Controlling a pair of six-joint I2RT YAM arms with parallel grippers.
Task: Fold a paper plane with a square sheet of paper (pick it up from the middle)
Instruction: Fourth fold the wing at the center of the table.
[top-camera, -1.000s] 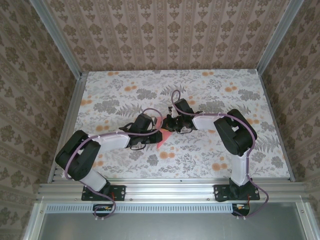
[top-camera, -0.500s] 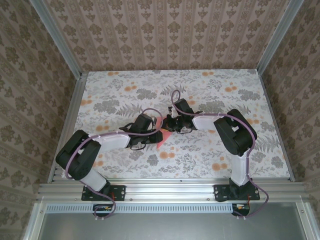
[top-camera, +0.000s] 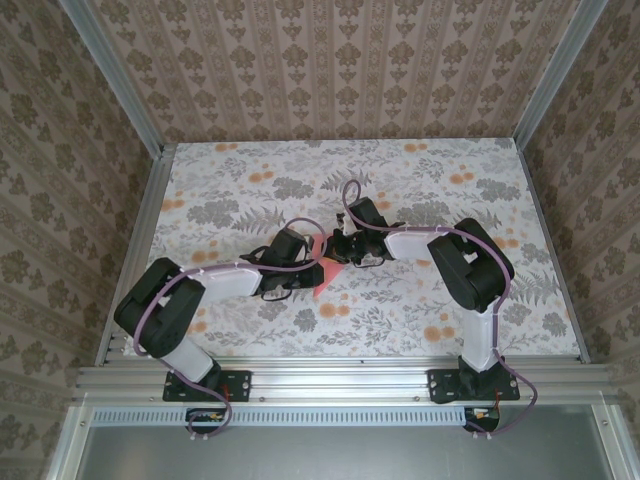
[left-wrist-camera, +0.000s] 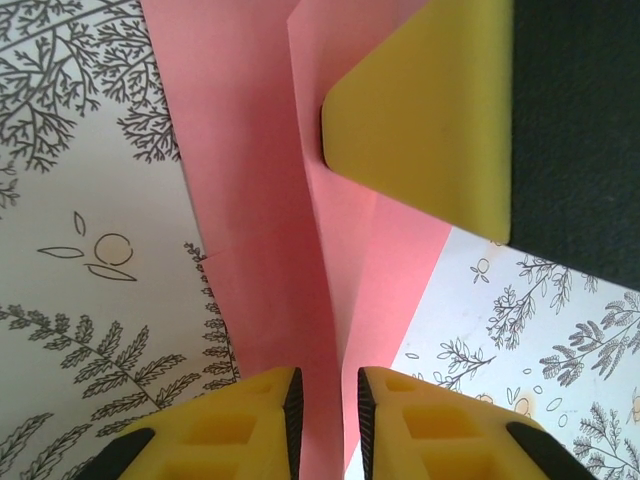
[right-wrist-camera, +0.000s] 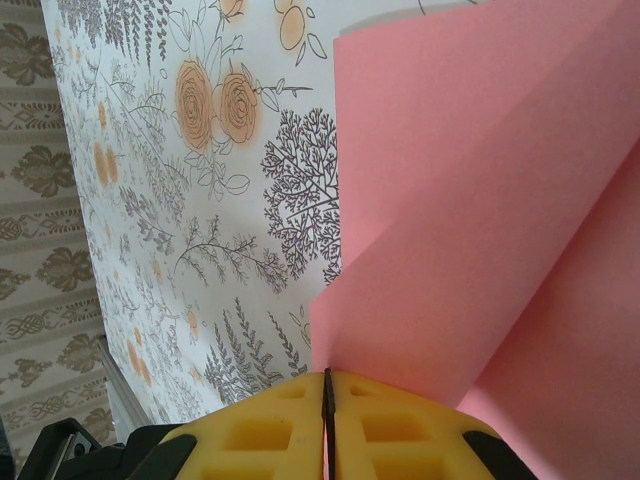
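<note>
The right gripper (right-wrist-camera: 326, 388) is clamped tight on the folded pink paper (right-wrist-camera: 480, 200), while the left gripper (left-wrist-camera: 328, 400) straddles its crease, jaws slightly apart.

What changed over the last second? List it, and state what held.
Nothing clearly moved. The left arm's elbow may have shifted a touch, but it is too slight to be sure. The right gripper stays shut on the pink paper, the left gripper stays astride its raised crease, and the paper lies in the same spot in the middle of the table.
</note>
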